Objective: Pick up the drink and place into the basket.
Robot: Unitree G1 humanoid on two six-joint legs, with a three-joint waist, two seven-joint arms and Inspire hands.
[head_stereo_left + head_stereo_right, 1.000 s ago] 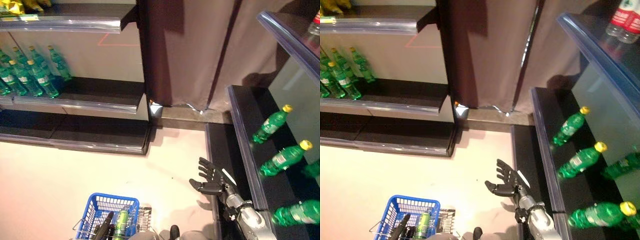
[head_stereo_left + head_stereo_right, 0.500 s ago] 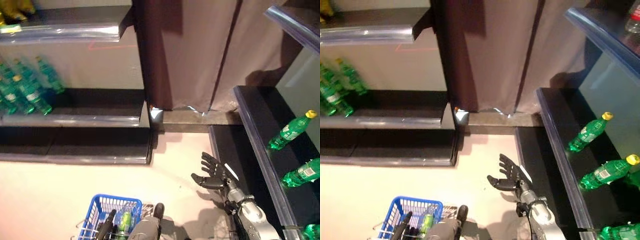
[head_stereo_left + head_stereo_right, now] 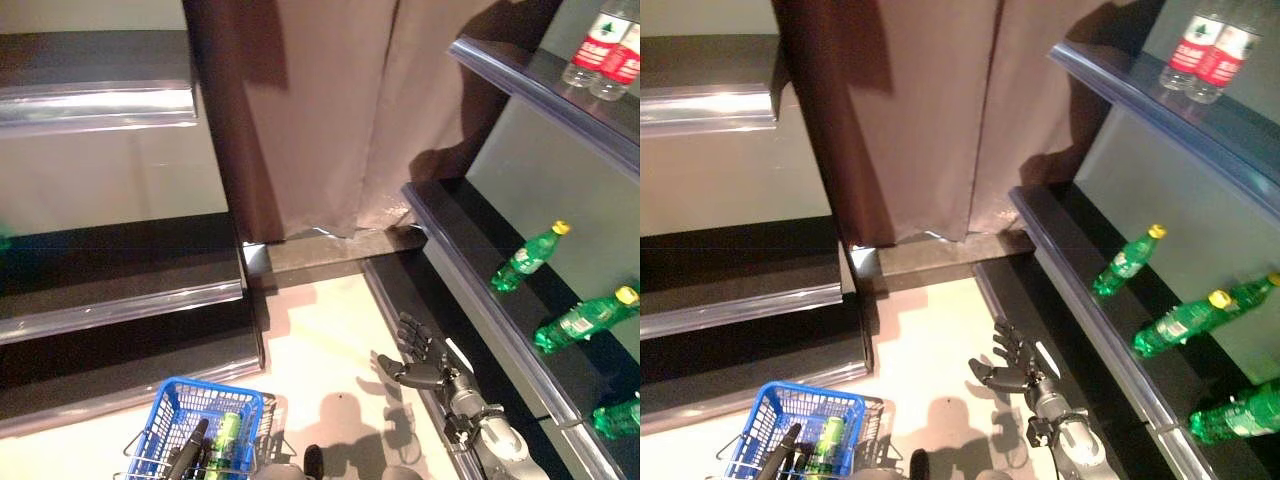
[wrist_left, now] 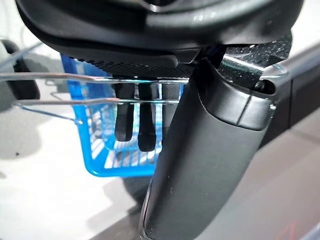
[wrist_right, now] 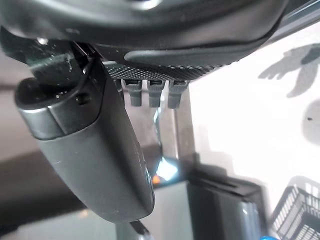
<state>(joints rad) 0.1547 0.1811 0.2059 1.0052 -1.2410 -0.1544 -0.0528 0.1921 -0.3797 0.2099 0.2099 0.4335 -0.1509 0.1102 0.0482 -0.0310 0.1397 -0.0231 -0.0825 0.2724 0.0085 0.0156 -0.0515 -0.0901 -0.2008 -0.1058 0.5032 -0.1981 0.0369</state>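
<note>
The blue basket (image 3: pixel 165 425) hangs low at the left from its thin wire handles (image 4: pixel 75 76). My left hand (image 3: pixel 188 452) is shut on them; its fingers (image 4: pixel 145 125) curl over the wires in the left wrist view. A green drink (image 3: pixel 225 432) lies in the basket. Green bottles (image 3: pixel 527 256) with yellow caps stand on the dark right shelf (image 3: pixel 470 270). My right hand (image 3: pixel 420 365) is open and empty, fingers spread, low over the floor beside that shelf's base. Its straight fingers (image 5: pixel 150 92) show in the right wrist view.
A brown curtain (image 3: pixel 300 110) hangs at the back between the shelf units. Dark shelves (image 3: pixel 120 260) stand at the left. Water bottles with red labels (image 3: pixel 600 55) stand on the upper right shelf. Pale floor (image 3: pixel 320 340) lies between the units.
The camera has swung to the right: the left shelf's green bottles have left the picture and more of the right shelf shows. My right hand stays open; the basket still hangs at the left.
</note>
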